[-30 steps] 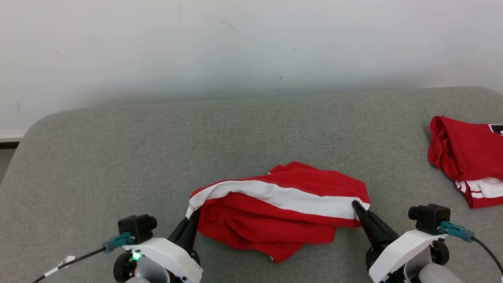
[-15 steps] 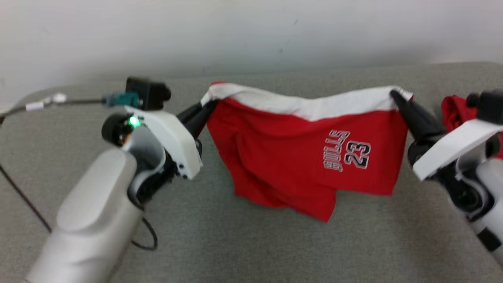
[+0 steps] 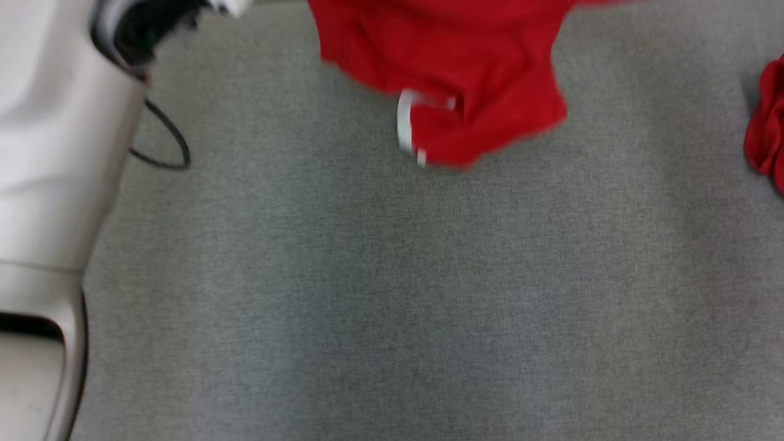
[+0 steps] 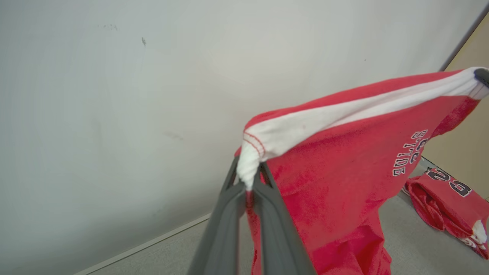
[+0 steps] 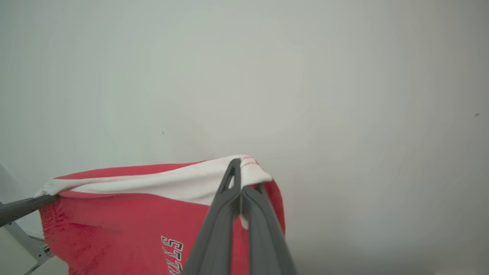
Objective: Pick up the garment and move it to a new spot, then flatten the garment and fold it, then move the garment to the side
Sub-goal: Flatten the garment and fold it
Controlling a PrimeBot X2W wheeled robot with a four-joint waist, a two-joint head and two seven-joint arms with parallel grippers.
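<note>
Bulls shorts (image 4: 344,172) hang between my left gripper (image 4: 248,172) and right gripper (image 5: 244,183), both clamped on the white side stripe's ends; best held taut and level.

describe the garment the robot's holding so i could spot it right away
Over the grey surface, in front of the white wall, red shorts hang stretched between the left gripper and the right gripper, each pinching a corner of the white band. Unlike the other red garment lying folded on the surface to the right, these are held up and spread.
</note>
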